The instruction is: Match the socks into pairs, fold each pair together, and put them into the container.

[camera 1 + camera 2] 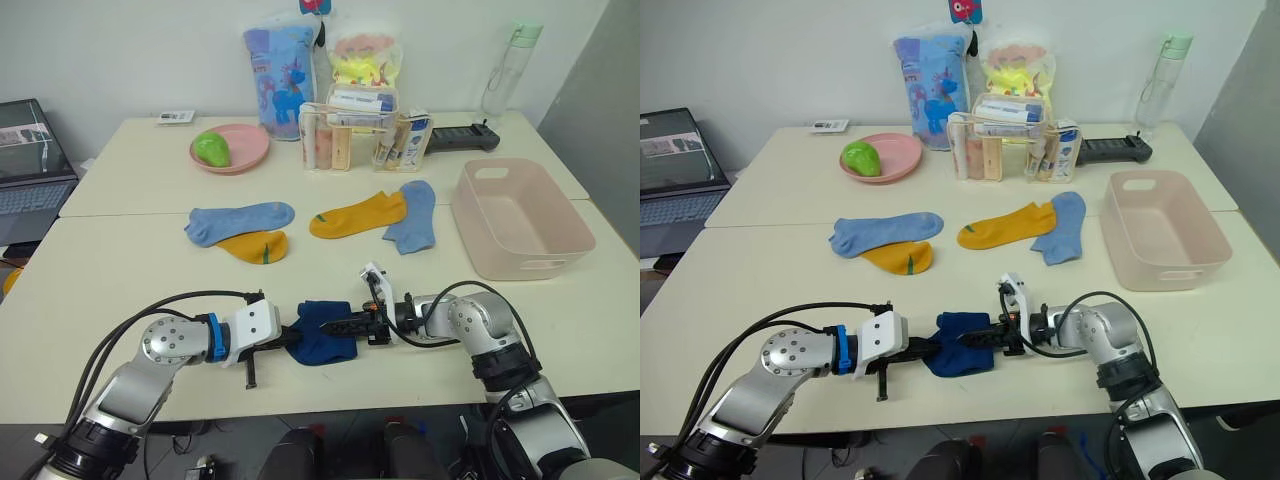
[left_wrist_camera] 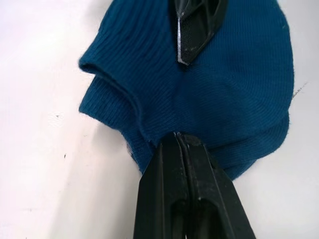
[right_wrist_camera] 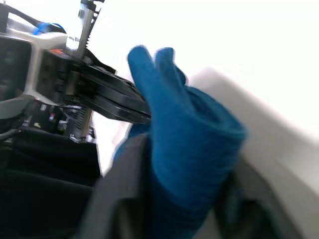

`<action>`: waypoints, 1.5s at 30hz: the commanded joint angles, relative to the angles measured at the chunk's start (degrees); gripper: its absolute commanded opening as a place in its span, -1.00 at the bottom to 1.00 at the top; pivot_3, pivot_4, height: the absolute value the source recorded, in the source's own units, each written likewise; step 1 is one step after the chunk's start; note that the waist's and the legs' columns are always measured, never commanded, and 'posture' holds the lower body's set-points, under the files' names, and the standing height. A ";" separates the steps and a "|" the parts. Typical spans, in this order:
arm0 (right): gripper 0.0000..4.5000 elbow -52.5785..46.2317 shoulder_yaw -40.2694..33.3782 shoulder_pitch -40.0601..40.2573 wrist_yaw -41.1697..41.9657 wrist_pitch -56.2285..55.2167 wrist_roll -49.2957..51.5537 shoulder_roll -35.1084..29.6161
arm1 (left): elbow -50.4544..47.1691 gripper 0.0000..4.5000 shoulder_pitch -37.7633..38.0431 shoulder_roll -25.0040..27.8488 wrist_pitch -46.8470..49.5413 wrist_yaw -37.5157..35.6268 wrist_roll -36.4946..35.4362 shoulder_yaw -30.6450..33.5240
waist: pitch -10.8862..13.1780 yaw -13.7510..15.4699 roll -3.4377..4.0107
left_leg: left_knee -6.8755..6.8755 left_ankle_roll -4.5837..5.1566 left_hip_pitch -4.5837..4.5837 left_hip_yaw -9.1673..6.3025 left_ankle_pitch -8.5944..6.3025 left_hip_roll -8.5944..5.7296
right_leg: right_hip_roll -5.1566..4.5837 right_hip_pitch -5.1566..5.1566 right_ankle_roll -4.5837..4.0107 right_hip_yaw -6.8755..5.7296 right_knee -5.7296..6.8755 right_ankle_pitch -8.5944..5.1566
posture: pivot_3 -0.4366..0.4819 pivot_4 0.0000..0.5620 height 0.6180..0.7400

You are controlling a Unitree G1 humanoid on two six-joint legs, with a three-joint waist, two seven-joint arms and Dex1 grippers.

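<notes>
We log the navy pair point(image 1: 325, 331) bunched at the tabletop's point(image 1: 120, 290) near edge, long axis crosswise between the arms, left end effector point(image 1: 287, 340) clenched on its left end, right end effector point(image 1: 340, 325) grasping its right, container point(image 1: 520, 215) well off right.

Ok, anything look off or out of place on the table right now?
Nothing is spilled or damaged. The four loose socks are mismatched: a light blue sock overlaps a mustard yellow sock, and the other yellow sock touches the other blue sock. The pale pink plastic bin is empty.
</notes>
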 commanded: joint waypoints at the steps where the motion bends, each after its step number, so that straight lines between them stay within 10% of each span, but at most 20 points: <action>1: -0.84 -0.39 -1.28 -0.25 -0.30 -1.77 -0.56 -0.13 | -4.29 -1.00 0.25 -0.66 4.42 -0.79 -6.03 2.86 | 0.00 -0.13 0.00 | 0.01 0.00 0.00 0.00 0.00 0.00 | 0.00 0.00 0.00 0.00 0.02 0.00 | -0.05 -0.47 1.00; 10: -1.00 -11.65 -13.44 -2.87 -4.51 0.96 4.10 -6.02 | -12.71 0.14 -11.55 -1.88 26.39 1.80 -26.98 10.70 | 0.04 0.27 -0.03 | 0.11 0.00 -0.16 -0.04 0.00 -0.04 | -0.01 -0.04 0.01 -0.04 0.00 0.00 | -0.05 -0.47 1.00; 16: -1.00 -10.83 -23.45 -12.01 -8.97 -6.95 -3.33 -22.04 | -7.11 0.98 -32.55 -15.32 32.53 13.10 -31.79 9.57 | 0.13 0.97 -0.06 | 0.38 0.00 -0.37 -0.04 0.00 -0.07 | -0.01 -0.08 0.03 -0.09 0.00 0.01 | -0.05 -0.47 1.00; 27: -1.00 12.44 -5.05 -17.29 -6.40 -54.09 -39.72 -44.88 | 5.76 0.98 -44.96 -28.30 22.85 15.96 -21.01 1.82 | 0.15 0.90 -0.12 | 0.36 0.01 -0.35 0.28 0.00 -0.03 | -0.01 -0.11 0.03 0.09 0.01 0.01 | -0.05 -0.47 1.00; 36: -1.00 38.01 8.60 -23.14 -7.74 -83.18 -60.57 -44.30 | 5.39 0.98 -42.69 -29.55 21.06 14.86 -18.12 0.18 | 0.19 0.80 -0.14 | 0.28 -0.02 -0.31 0.36 0.02 -0.01 | 0.00 -0.14 0.03 0.18 -0.02 0.01 | -0.05 -0.47 1.00; 45: -0.85 48.08 10.12 -25.52 2.51 -88.54 -62.21 -41.76 | 3.11 0.99 -38.37 -28.98 21.48 15.72 -16.91 0.23 | 0.20 0.88 -0.15 | 0.35 -0.04 -0.31 0.34 0.02 -0.01 | 0.00 -0.12 0.03 0.18 -0.03 0.01 | -0.05 -0.47 1.00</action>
